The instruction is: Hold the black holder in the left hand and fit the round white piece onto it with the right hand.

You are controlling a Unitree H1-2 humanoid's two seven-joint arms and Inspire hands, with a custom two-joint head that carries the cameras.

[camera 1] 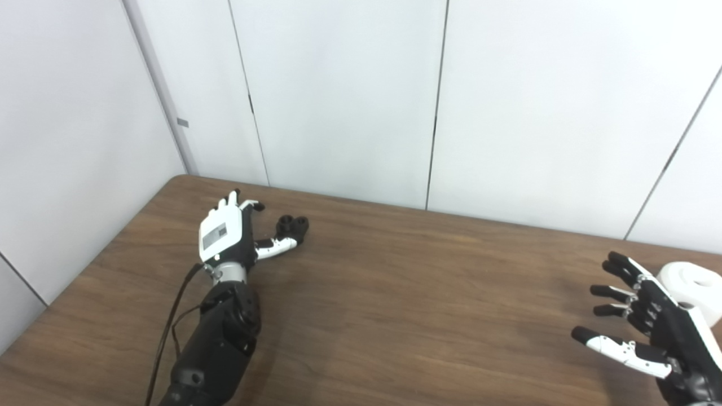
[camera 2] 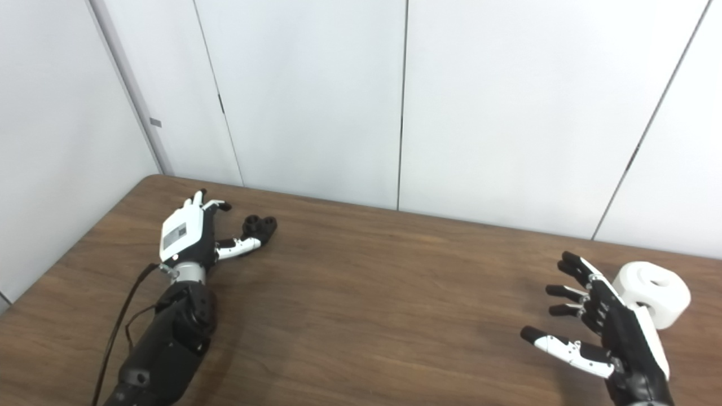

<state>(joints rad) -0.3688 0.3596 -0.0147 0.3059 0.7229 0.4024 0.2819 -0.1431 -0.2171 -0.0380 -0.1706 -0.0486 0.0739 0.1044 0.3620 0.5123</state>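
**Both hands spread, each beside its own piece, nothing yet gripped**

The black holder (camera 1: 292,226) lies on the far left part of the wooden table (camera 1: 395,293), just off the thumb side of the left hand (camera 1: 227,237); the thumb tip reaches toward it and may be touching its near edge, though the view is too small to tell contact from a narrow gap. The left hand is spread and holds nothing, its back turned up toward the cameras; the holder sits to its right and slightly beyond, so the hand would need to shift rightward and close round it. The holder reads as a small, dark, lumpy body with a few rounded knobs or sockets on top; no clear long axis can be made out.

The round white piece (camera 2: 654,299) rests at the right edge of the table, just beyond and to the outer side of the right hand (camera 2: 606,332); that hand is also spread and empty, palm facing inward away from the piece, so the piece lies behind its back. The piece is a thick white ring with a central hole that faces up and a little tilted; it looks smooth and rigid.

The two pieces lie well apart, each far nearer its own hand; judging by this, both grasps are still to come.
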